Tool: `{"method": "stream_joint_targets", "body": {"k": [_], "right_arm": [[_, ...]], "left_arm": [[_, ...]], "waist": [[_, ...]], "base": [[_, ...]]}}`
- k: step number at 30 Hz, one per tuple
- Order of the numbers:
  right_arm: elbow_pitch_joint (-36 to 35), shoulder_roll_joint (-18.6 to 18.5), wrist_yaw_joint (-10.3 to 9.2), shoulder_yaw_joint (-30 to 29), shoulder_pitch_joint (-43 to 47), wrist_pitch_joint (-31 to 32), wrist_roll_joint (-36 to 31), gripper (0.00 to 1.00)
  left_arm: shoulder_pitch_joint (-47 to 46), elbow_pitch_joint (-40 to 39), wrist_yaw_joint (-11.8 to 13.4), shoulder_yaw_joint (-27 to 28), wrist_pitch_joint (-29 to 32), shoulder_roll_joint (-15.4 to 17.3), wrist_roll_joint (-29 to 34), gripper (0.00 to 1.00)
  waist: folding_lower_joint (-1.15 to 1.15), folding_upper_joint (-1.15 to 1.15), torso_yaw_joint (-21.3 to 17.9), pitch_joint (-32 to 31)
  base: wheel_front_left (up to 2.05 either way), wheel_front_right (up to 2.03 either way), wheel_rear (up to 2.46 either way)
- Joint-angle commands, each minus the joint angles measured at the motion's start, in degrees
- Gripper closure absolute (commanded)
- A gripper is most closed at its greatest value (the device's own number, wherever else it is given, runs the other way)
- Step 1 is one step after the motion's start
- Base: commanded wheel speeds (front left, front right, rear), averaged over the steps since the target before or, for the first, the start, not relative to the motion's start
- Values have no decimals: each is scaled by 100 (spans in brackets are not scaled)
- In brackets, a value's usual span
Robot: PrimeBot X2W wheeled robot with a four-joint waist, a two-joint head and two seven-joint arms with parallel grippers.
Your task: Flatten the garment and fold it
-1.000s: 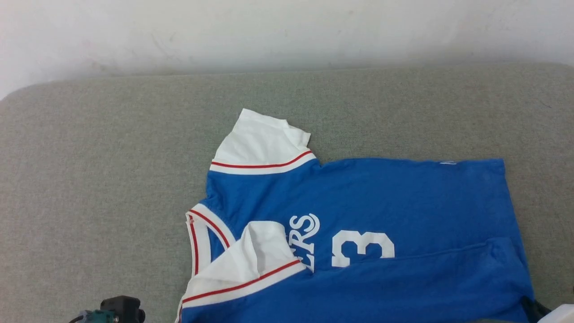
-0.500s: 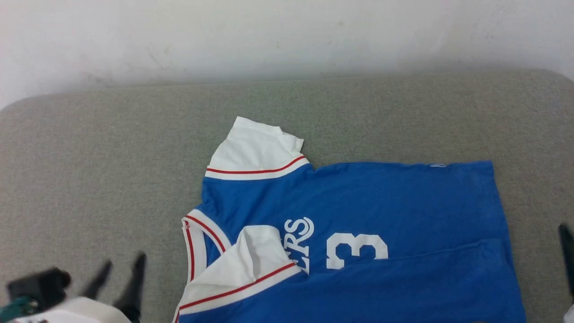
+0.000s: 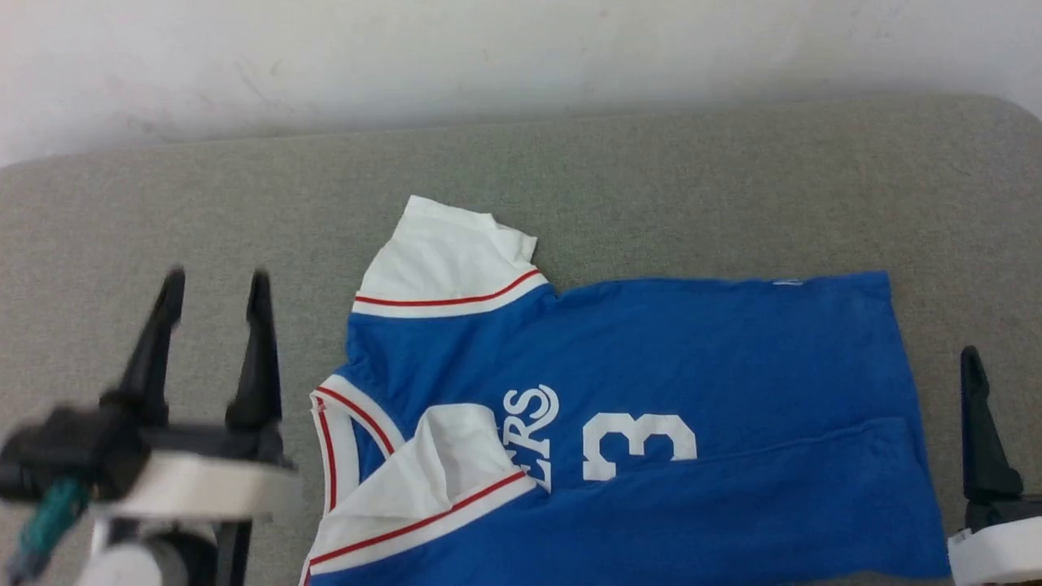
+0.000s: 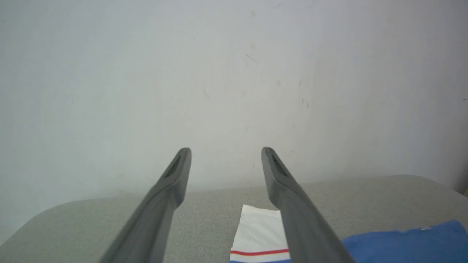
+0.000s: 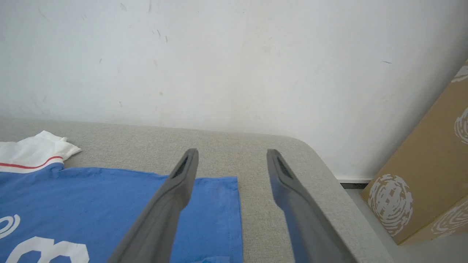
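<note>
Garment (image 3: 635, 366): lying sideways on grey cushion (image 3: 651, 187), near edge seemingly lying doubled over itself. Left gripper (image 3: 217, 278), right gripper (image 5: 232, 151): hovering spread and empty, flanking it at either end. Next fold is calling for matched, level end grips; bare cushion is stretching beyond, wall (image 3: 488, 57) looming behind.

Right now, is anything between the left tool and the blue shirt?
No. In the head view, the stretch between the left tool and the garment is bare grey cushion.
</note>
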Motion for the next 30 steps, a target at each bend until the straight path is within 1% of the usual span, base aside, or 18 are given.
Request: {"method": "stream_joint_targets", "body": {"k": [1, 3, 4, 6, 8, 9, 10, 11, 12, 13, 15, 16, 18, 20, 23, 26, 30], "right_arm": [[52, 42, -5, 63, -138, -75, -16, 0], [96, 52, -5, 128, -239, -106, -6, 0], [105, 55, -5, 160, -298, -120, -5, 0], [97, 65, -5, 244, -413, -111, -22, 0], [125, 67, -5, 295, -547, -122, -12, 0], [148, 67, -5, 319, -621, -138, -4, 0], [174, 67, -5, 342, -686, -154, -2, 0], [192, 69, -5, 373, -742, -161, -6, 0], [192, 69, -5, 373, -742, -161, -6, 0], [205, 73, -5, 409, -787, -161, -7, 0], [227, 83, -5, 469, -858, -165, 1, 0], [247, 88, -5, 501, -891, -168, 8, 0], [298, 95, -5, 584, -967, -173, 19, 0], [342, 100, -5, 648, -1040, -176, 20, 0], [380, 105, -5, 678, -1130, -181, 25, 0], [407, 107, -5, 693, -1197, -190, 33, 0], [430, 114, -5, 674, -1226, -203, 35, 0]], "left_arm": [[-744, 117, -173, -64, 312, 206, 149, 0], [-1458, 253, -408, -176, 758, 388, 203, 0], [-1836, 338, -523, -216, 987, 419, 157, 0], [-2652, 570, -871, -388, 1510, 574, 154, 0], [-3441, 885, -1144, -522, 2016, 551, 19, 0], [-3833, 1065, -1359, -674, 2287, 614, 58, 0], [-4189, 1278, -1515, -797, 2563, 614, 58, 0], [-4499, 1484, -1685, -913, 2832, 535, -60, 0], [-4499, 1484, -1685, -913, 2832, 535, -60, 0], [-4777, 1701, -1821, -1011, 3117, 457, -180, 0], [-5270, 2112, -2159, -1286, 3667, 429, -246, 0], [-5462, 2321, -2260, -1365, 3913, 383, -321, 0], [-5749, 2695, -2380, -1463, 4361, 299, -489, 0], [-5930, 2988, -2414, -1489, 4694, 221, -661, 0], [-6062, 3287, -2505, -1644, 5199, 246, -771, 0], [-6072, 3440, -2484, -1709, 5540, 326, -815, 0], [-5924, 3519, -2351, -1668, 5775, 384, -962, 0]], "waist": [[0, 0, -42, 230], [0, 0, -71, 413], [0, 0, -86, 513], [0, 0, -122, 733], [0, 0, -157, 964], [0, 0, -179, 1075], [0, 0, -198, 1176], [0, 0, -219, 1269], [0, 0, -219, 1269], [0, 0, -241, 1366], [0, 0, -280, 1535], [0, 0, -305, 1614], [0, 0, -382, 1762], [0, 0, -467, 1908], [0, 0, -572, 2098], [0, 0, -671, 2270], [0, 0, -757, 2405]], "base": [[0, 0, 0], [0, 0, 0], [0, 0, 0], [0, 0, 0], [0, 0, 0], [0, 0, 0], [0, 0, 0], [0, 0, 0], [0, 0, 0], [0, 0, 0], [0, 0, 0], [0, 0, 0], [0, 0, 0], [0, 0, 0], [0, 0, 0], [0, 0, 0], [0, 0, 0]]}}
